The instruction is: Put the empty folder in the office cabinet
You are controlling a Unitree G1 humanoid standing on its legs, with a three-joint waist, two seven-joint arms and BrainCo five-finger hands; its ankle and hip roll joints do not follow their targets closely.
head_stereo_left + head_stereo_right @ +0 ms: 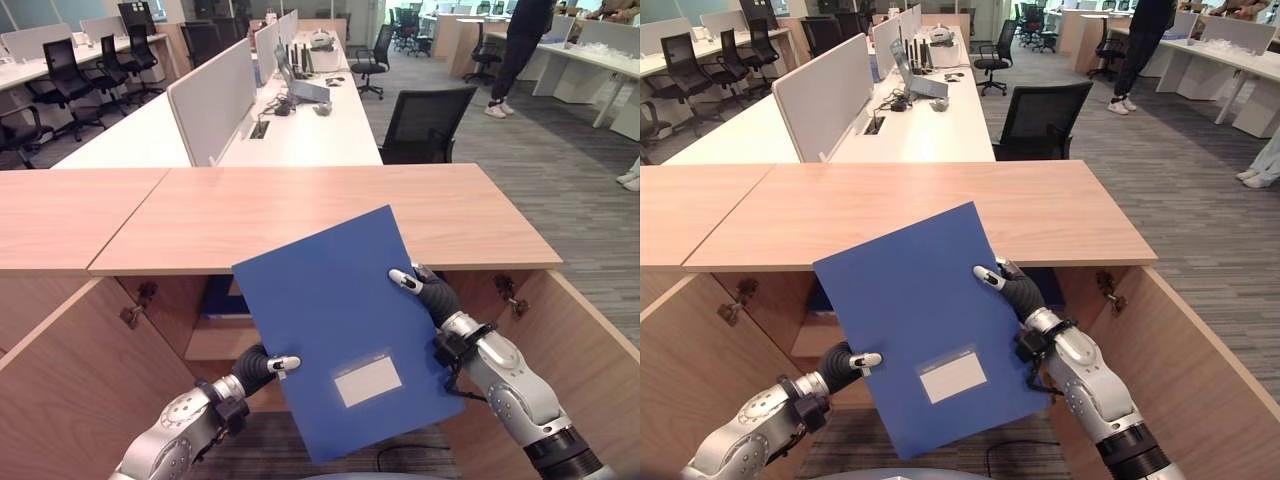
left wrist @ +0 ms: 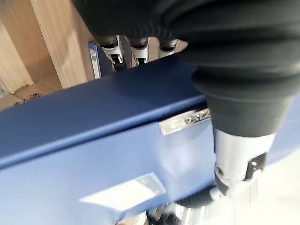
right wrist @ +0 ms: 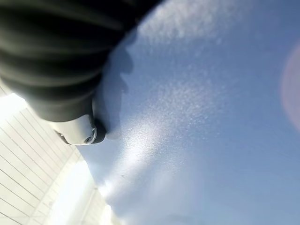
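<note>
Wooden office cabinet (image 1: 330, 215) standing with both doors swung open. Blue folder (image 1: 340, 330) hanging tilted in front of its opening, upper part above cabinet top. Left hand (image 1: 268, 364) open at folder's left edge, right hand (image 1: 428, 289) pinching right edge, thumbs lying on cover.

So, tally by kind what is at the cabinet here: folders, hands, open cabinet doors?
Blue plastic folder, pinched at right edge: 1
Silver robot hands, left hand and right hand: 2
Open wooden cabinet doors, left door and right door: 2
Other blue folders, inside cabinet: at least 1
Total: at least 6
</note>
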